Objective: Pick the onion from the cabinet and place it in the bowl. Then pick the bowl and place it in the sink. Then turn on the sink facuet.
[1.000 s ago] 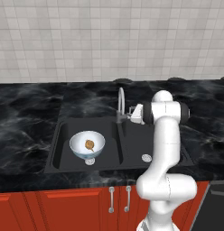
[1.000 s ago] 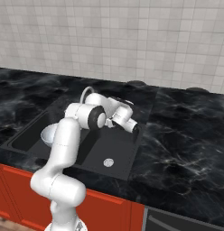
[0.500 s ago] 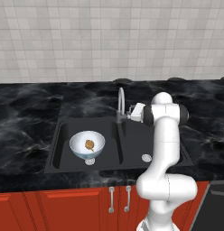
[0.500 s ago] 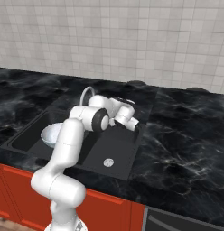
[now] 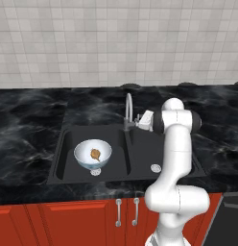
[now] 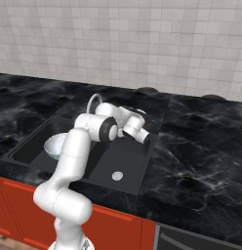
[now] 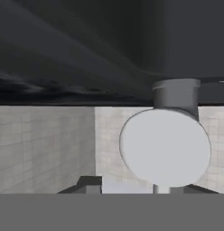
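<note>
Item: kitchen sink station, last stage of the task, judged from how things lay. The onion [image 5: 95, 154], a small golden-brown bulb, sat inside the white bowl [image 5: 82, 153], and the bowl stood in the left basin of the black sink [image 5: 63, 149], over its drain; the first two steps read as done, leaving the turning-on of the sink facuet [image 5: 128, 106]. No water ran from the arched spout. The arm reached across the right basin with its hand turned sideways, and the gripper [image 5: 139, 123] sat just beside the base of the tap, on the tap's right in the left base view, at the level of the small side lever. In the right base view the gripper [image 6: 119, 116] lay close behind the arm's dark joint, against the foot of the gooseneck. The hand view was rolled over, and a pale rounded piece of the sink facuet [image 7: 165, 146] sat very near the camera, right of centre, with a grey stub joined to it. The fingertips were too dark and low in that view to make out, and whether the jaws were spread or pressed on the lever could not be told; contact with the lever could not be confirmed either. Next move, as judged: engage the lever with the fingers and swing it aside until water flows, with little force, since a slip would send the fingers past the slim handle.
</note>
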